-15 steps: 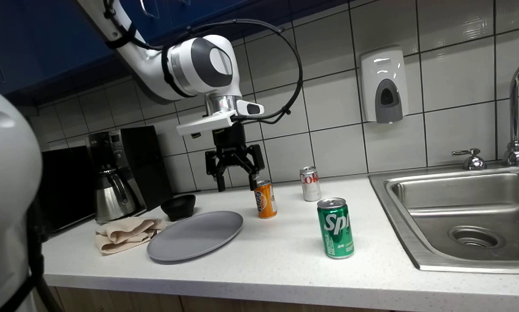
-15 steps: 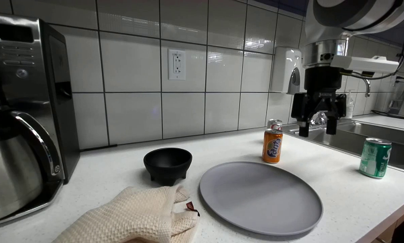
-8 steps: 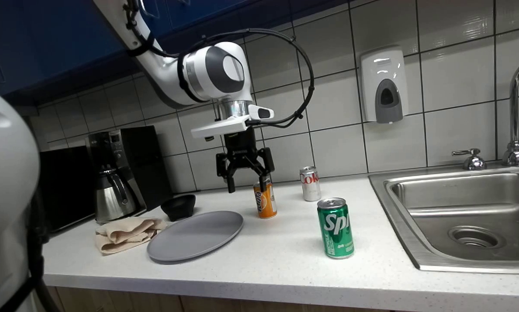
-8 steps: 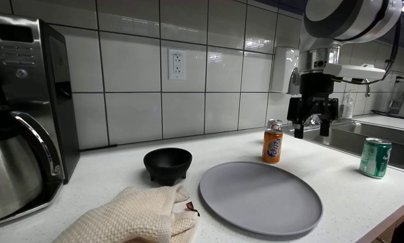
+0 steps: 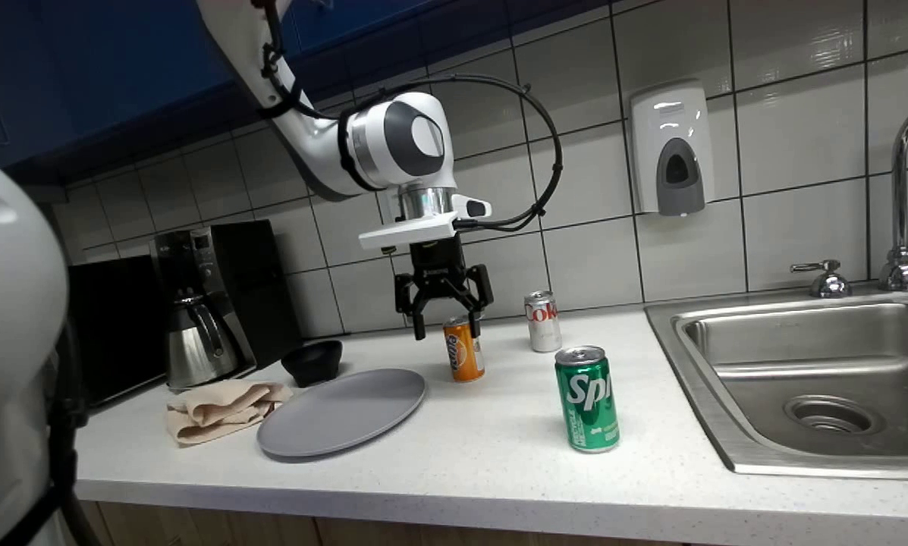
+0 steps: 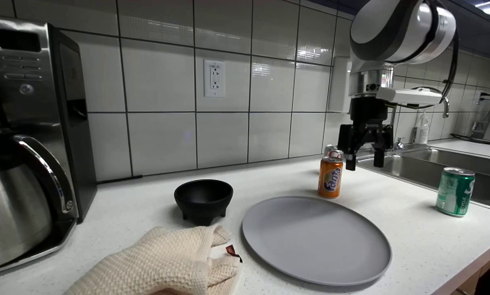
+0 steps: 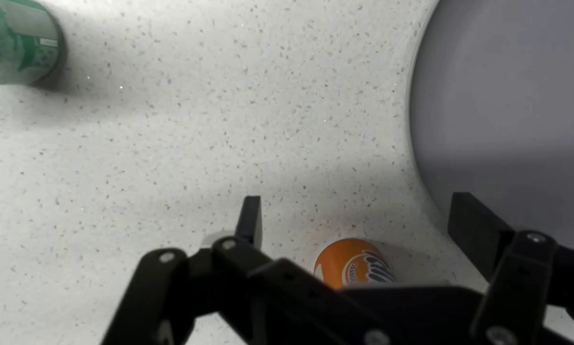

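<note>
"What's on the wall (image 6: 161, 78)?"
"A white soap box (image 5: 672, 148), close to the sink (image 5: 810, 371). There's a socket (image 6: 214, 78) too, and blue cupboards (image 5: 120, 76) hang up high."
"What's by the sink?"
"A shiny tap (image 5: 900, 205) with a curvy neck."
"And on the counter (image 5: 491, 455)?"
"A black bowl (image 6: 204, 209) with little feet, and a crumpled, pale cloth (image 6: 154, 262) near it. The cloth has a red label (image 6: 230, 250). The coffee maker (image 5: 252, 284) stands by the wall with a silver pot (image 5: 190, 349) in it."

Orange can (image 6: 330, 180) reads "Fanta", green can (image 5: 588, 402) "Sp", silver can (image 5: 543, 326) "Cok".
</note>
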`<state>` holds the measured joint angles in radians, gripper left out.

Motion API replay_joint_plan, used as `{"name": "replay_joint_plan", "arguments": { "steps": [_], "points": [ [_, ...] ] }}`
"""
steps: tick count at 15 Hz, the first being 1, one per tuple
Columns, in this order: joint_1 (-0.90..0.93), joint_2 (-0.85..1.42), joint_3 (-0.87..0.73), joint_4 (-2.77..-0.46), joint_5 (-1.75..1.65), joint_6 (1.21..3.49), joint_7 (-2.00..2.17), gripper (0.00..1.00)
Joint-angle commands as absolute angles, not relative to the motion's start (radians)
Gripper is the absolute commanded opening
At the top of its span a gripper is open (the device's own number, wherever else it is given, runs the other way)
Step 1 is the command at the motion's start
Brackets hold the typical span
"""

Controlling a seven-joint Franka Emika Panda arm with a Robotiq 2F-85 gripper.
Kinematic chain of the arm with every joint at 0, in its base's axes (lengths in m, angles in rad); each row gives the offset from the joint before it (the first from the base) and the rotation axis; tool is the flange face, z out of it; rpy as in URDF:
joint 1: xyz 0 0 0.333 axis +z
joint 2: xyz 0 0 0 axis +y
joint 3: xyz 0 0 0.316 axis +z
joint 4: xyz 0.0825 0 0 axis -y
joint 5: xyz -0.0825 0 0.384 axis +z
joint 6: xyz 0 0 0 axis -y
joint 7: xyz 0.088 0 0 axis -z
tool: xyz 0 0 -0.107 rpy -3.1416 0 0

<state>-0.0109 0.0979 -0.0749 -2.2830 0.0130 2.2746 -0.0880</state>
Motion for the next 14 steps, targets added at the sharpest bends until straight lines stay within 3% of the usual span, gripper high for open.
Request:
{"name": "replay_joint_plan", "arguments": {
  "steps": [1, 14],
  "points": [
    [-0.034, 0.167, -0.06, -2.198, 0.037, 2.245, -0.143, 1.0],
    [-0.031, 0.3, -0.026, -2.046, 0.026, 2.221, -0.178, 1.0]
  ]
}}
